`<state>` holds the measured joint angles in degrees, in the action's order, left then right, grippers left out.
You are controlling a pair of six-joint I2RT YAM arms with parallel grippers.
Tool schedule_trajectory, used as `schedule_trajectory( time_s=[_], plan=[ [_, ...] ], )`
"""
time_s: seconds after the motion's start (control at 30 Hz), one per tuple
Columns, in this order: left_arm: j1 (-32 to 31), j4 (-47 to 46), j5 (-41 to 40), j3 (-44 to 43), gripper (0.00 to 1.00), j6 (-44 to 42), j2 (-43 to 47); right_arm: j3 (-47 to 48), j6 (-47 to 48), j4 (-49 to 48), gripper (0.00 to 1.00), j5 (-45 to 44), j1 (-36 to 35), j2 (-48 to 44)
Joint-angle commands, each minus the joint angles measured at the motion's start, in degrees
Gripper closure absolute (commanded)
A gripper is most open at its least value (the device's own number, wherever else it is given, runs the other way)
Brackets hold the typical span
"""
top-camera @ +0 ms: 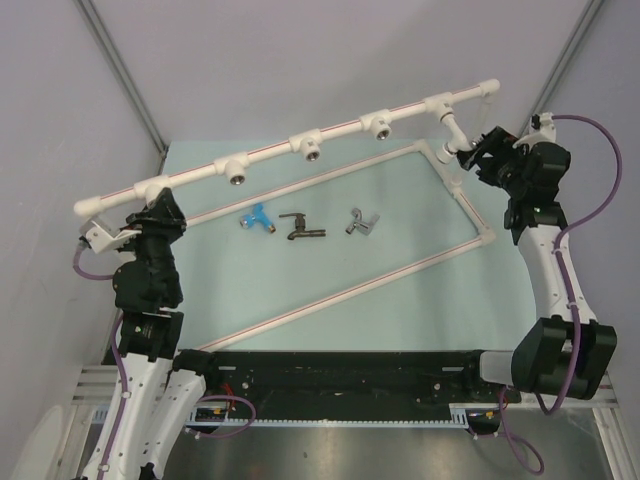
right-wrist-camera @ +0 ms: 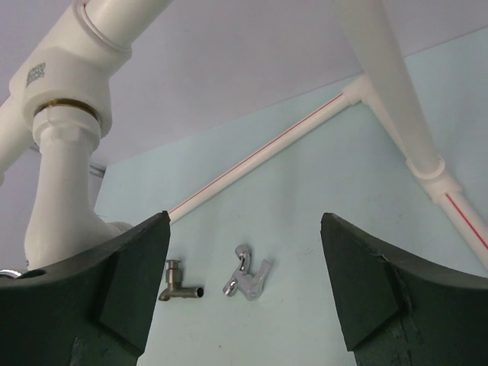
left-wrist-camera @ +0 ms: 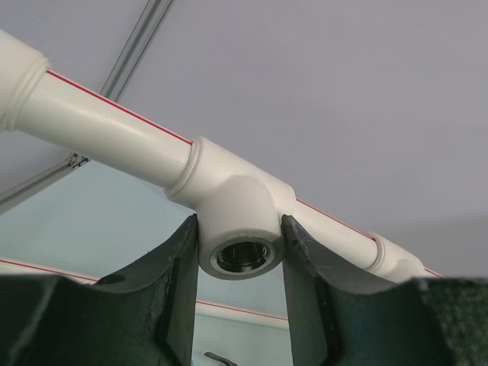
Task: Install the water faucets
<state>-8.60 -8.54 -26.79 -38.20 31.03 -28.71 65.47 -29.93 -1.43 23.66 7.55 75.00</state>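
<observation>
Water faucets: blue faucet (top-camera: 259, 217), dark faucet (top-camera: 300, 228) and silver faucet (top-camera: 361, 223) lie loose at bench (top-camera: 400, 300) centre, white faucet (right-wrist-camera: 61, 198) sits in the 1 o'clock socket beside the wide-open, empty right fingers (right-wrist-camera: 133, 259), left fingers (left-wrist-camera: 175, 267) clamp the 10 o'clock tee fitting (left-wrist-camera: 236, 206); risk: cross-threading should that clamp slip.

The right gripper (right-wrist-camera: 244, 236) stands with its dark fingers (right-wrist-camera: 122, 282) spread wide and nothing between them. Past the gap lies the pale green table (right-wrist-camera: 320, 191), with a dark brown faucet (right-wrist-camera: 181, 283) and a silver faucet (right-wrist-camera: 248, 277) lying near each other but apart. Beyond them a striped pipe (right-wrist-camera: 259, 152) runs just inside the table's far edge to an elbow (right-wrist-camera: 358, 88), where a second pipe (right-wrist-camera: 385, 72) slants off, carrying a coupling (right-wrist-camera: 435, 174). Over the table's far corner a tee fitting (right-wrist-camera: 65, 72) holds a white faucet (right-wrist-camera: 61, 191) below a brass ring (right-wrist-camera: 65, 110), its lower end hidden behind one finger.
</observation>
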Motion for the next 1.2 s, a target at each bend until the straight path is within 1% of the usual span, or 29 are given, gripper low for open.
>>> schedule_trajectory(
  time_s=[0.0, 0.03, 0.07, 0.1, 0.13, 0.2, 0.23, 0.33, 0.37, 0.43, 0.5, 0.6, 0.77, 0.83, 0.9, 1.0, 1.03, 1.1, 1.17],
  plan=[
    [-0.5, 1.9, 4.5, 1.2, 1.0, -1.0, 0.1, 1.0, 5.7, 0.0, 0.14, -2.8, -0.9, -7.2],
    [-0.5, 1.9, 4.4, 1.2, 1.0, -1.0, 0.1, 1.0, 8.7, 1.0, 0.13, -7.0, -0.8, -8.0],
    [-0.5, 1.9, 4.4, 1.2, 1.0, -1.1, 0.1, 1.0, 10.6, 1.2, 0.13, -9.0, -0.8, -9.6],
    [-0.5, 1.9, 4.4, 1.2, 1.0, -1.1, 0.1, 1.0, 12.2, 3.7, 0.12, -10.6, -0.8, -10.3],
    [-0.6, 1.9, 4.5, 1.2, 1.0, -1.0, 0.0, 1.0, 15.1, 4.2, 0.12, -13.6, -0.9, -11.0],
    [-0.7, 1.9, 4.4, 1.2, 1.0, -0.9, -0.2, 1.0, 17.8, 5.2, 0.11, -16.9, -1.0, -13.4],
    [-0.8, 1.9, 4.5, 1.2, 1.0, -0.9, -0.3, 1.0, 19.4, 5.5, 0.11, -20.5, -1.4, -14.2],
    [-0.9, 1.9, 4.6, 1.2, 1.0, -0.9, -0.5, 1.0, 24.2, 5.5, 0.11, -26.4, -2.4, -16.7],
    [-0.9, 1.9, 4.6, 1.3, 1.0, -0.9, -0.6, 1.0, 26.1, 4.5, 0.11, -26.7, -3.1, -17.5],
    [-0.9, 1.9, 4.5, 1.2, 1.0, -1.0, -0.6, 1.0, 27.3, 3.1, 0.11, -23.6, -4.1, -17.9],
    [-0.9, 1.9, 4.5, 1.2, 1.0, -1.0, -0.6, 1.0, 27.4, -0.1, 0.12, -16.3, -5.5, -17.3],
    [-1.0, 1.9, 4.4, 1.3, 1.0, -0.9, -0.6, 1.0, 24.3, -2.8, 0.14, -9.9, -6.2, -15.4],
    [-0.9, 1.9, 4.4, 1.2, 1.0, -1.1, -0.5, 1.0, 17.7, -5.8, 0.2, -5.4, -5.2, -12.3],
    [-0.9, 2.0, 4.3, 1.2, 1.0, -1.1, -0.5, 1.0, 15.0, -7.0, 0.22, -2.5, -4.0, -11.4],
    [-0.9, 2.0, 4.3, 1.2, 1.0, -1.1, -0.5, 1.0, 14.5, -8.2, 0.23, -0.8, -3.5, -11.1],
    [-0.9, 2.0, 4.3, 1.1, 1.0, -1.1, -0.5, 1.0, 15.4, -8.4, 0.22, 1.1, -3.2, -11.2],
    [-0.9, 2.0, 4.4, 1.1, 1.0, -1.1, -0.5, 1.0, 17.4, -8.2, 0.22, 1.9, -3.1, -11.4],
    [-1.0, 2.0, 4.4, 1.1, 1.0, -1.1, -0.6, 1.0, 20.7, -7.7, 0.17, 4.5, -3.2, -11.6],
    [-0.9, 2.0, 4.4, 1.1, 1.0, -1.1, -0.4, 1.0, 23.8, -7.5, 0.15, 5.7, -3.2, -11.3]
  ],
)
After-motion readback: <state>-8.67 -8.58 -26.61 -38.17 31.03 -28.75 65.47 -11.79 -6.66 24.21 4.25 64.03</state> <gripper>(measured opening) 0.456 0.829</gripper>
